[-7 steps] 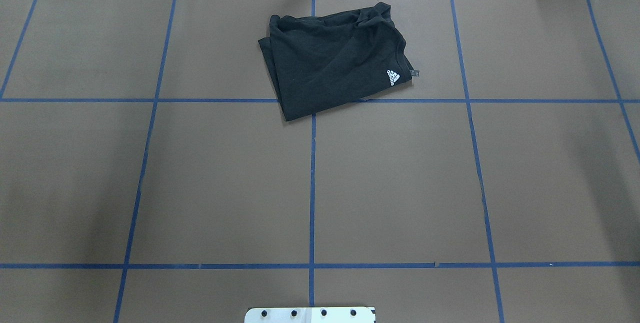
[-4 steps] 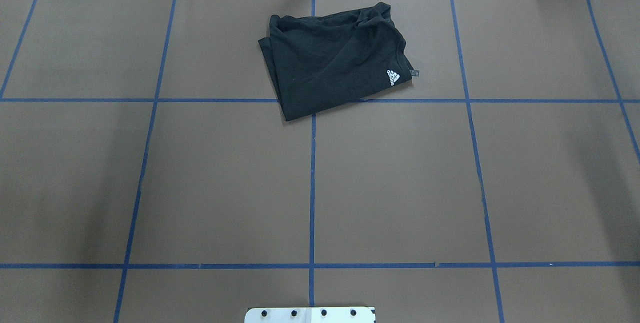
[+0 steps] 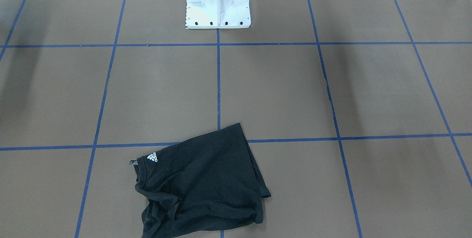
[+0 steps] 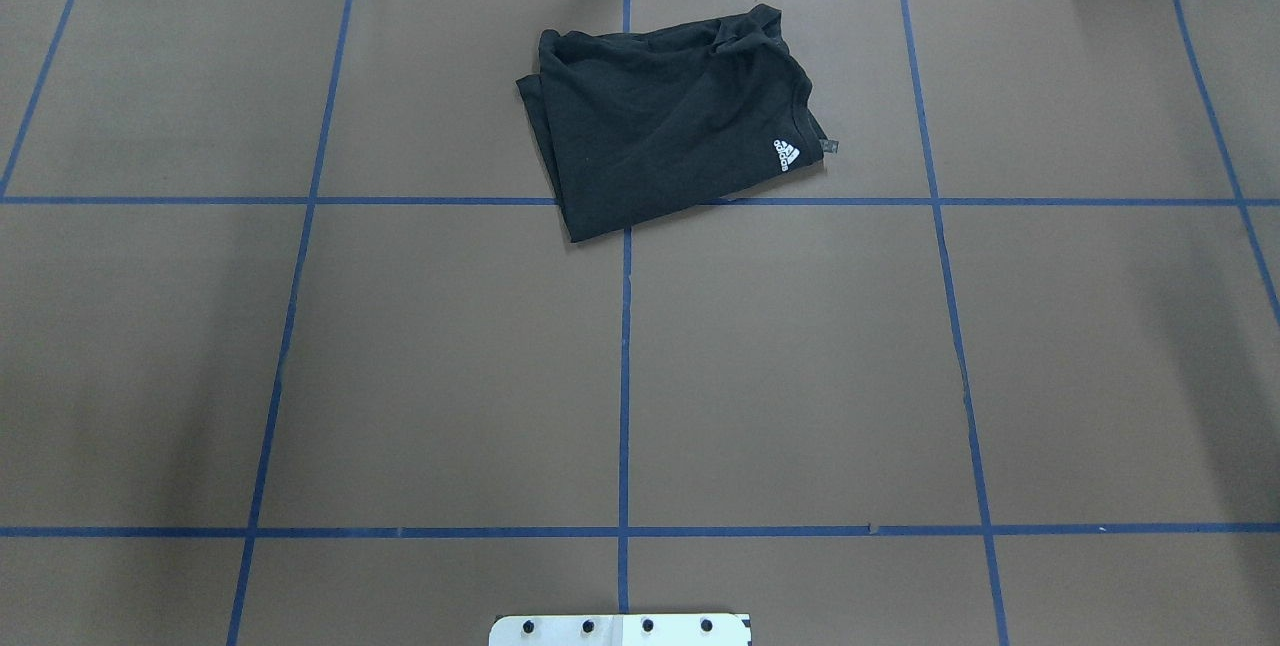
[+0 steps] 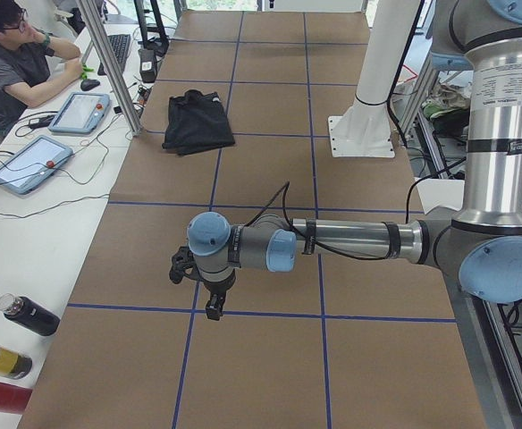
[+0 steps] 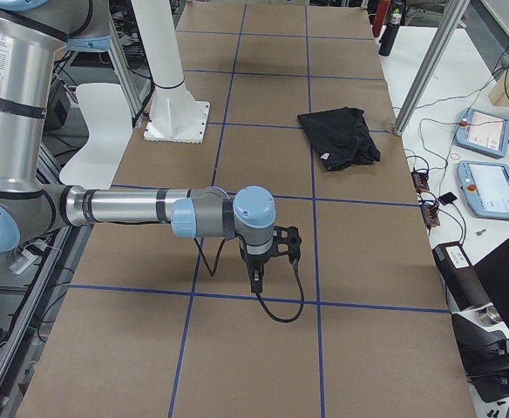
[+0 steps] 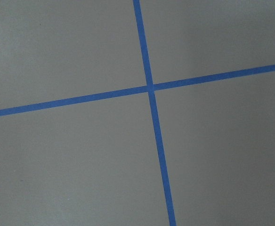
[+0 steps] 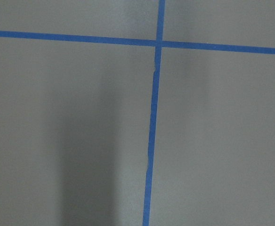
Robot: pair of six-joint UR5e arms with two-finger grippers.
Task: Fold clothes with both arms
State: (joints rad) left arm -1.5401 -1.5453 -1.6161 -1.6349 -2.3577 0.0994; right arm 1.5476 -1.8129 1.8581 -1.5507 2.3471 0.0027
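Shirt: the black T-shirt (image 4: 670, 116) lay in the upper middle of the overhead view, across the centre blue tape line (image 4: 625, 376), with its lowest corner just over the horizontal line.
Shape: it was a compact, rumpled, roughly rectangular bundle of several layers. The far edge was bunched and wrinkled, and the near edges were straighter.
Markings: the small white logo (image 4: 786, 155) showed at the bundle's lower right corner in the overhead view, beside the collar. No coloured print was in sight.
Table: the brown table (image 4: 450, 376) carried the shirt near its far edge.
Left gripper: the left gripper (image 5: 213, 308) hung pointing down over the table in the lower centre of the left side view, well apart from the shirt. I could not tell whether its fingers were spread or closed.
Right gripper: the right gripper (image 6: 256, 283) hung likewise in the middle of the right side view, far from the shirt, and its finger state could not be told either.
Wrist views: both showed only table and tape crossings, with no cloth.
Handling: the shirt looked light, soft and limp, likely to sag and let its layers slide apart if lifted by one point.
Where to hold: I judged the best hold to be two corners of one straight edge, one per gripper, pinching through all layers.
Risk: catching only the top layer would probably undo the fold.
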